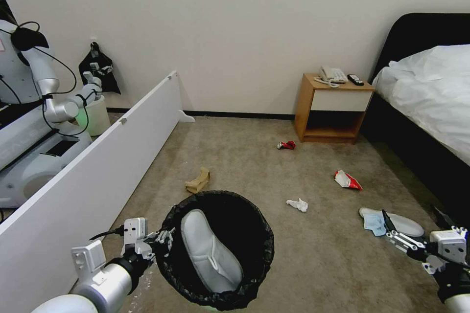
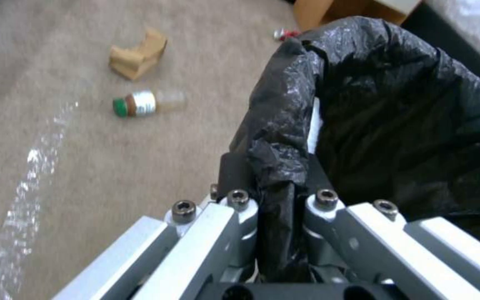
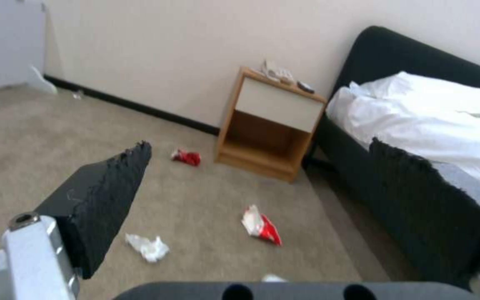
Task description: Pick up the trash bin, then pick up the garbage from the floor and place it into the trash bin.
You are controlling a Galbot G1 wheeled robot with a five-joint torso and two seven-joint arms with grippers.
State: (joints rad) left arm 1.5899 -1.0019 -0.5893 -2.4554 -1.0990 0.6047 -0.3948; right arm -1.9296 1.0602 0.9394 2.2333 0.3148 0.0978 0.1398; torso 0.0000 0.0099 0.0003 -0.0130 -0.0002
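The trash bin [image 1: 254,254], lined with a black bag, hangs at my lower left with one white slipper [image 1: 210,249] lying inside. My left gripper [image 1: 164,242] is shut on its bagged rim [image 2: 284,137]; in the left wrist view the gripper [image 2: 276,183] pinches the black plastic. My right gripper [image 1: 413,217] is open above the floor at the lower right, held level and well higher than a second white slipper [image 1: 406,227] and a blue cloth [image 1: 374,224]. On the carpet lie a brown paper bag [image 1: 198,180], a red can [image 1: 286,145], a snack packet [image 1: 346,180], a tissue [image 1: 297,204] and a green-capped bottle [image 2: 146,103].
A long white board [image 1: 98,171] leans along the left. A wooden nightstand [image 1: 333,107] stands at the back wall beside a black bed [image 1: 431,107] on the right. Behind the board are another robot [image 1: 34,107] and a pale bin [image 1: 95,115].
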